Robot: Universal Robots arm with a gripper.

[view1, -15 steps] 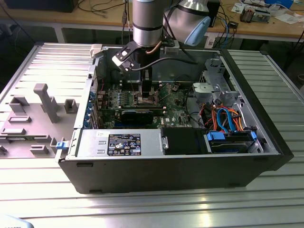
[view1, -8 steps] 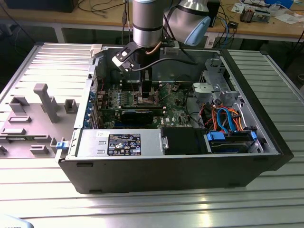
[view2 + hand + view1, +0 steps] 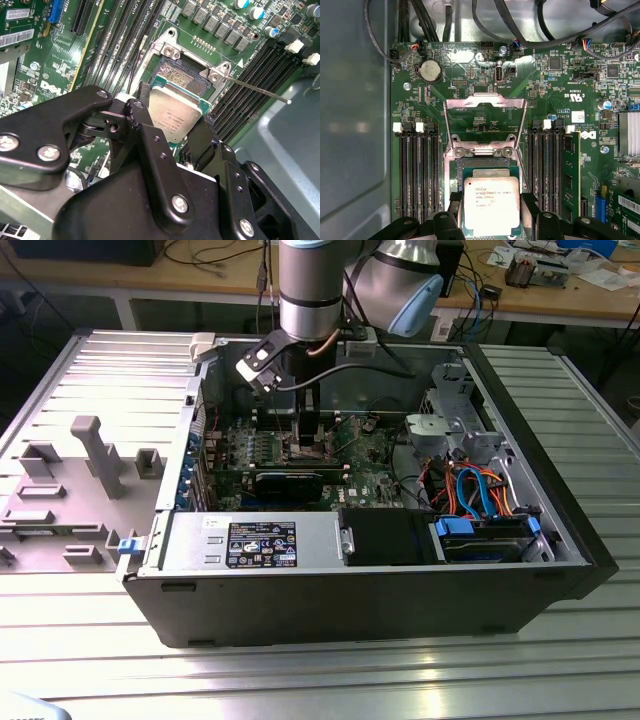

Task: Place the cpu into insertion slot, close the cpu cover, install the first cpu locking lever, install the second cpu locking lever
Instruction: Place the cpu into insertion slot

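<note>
Ribbed metal table carries an open computer case, and the arm reaches down into it over the green motherboard. The gripper has its black fingers clamped on two opposite edges of the cpu. The cpu cover stands flipped open at the edge of the insertion slot away from the gripper. Square, with no long axis, the cpu lies flat with its silver top upward and its edges parallel to the slot's, covering part of it.
</note>
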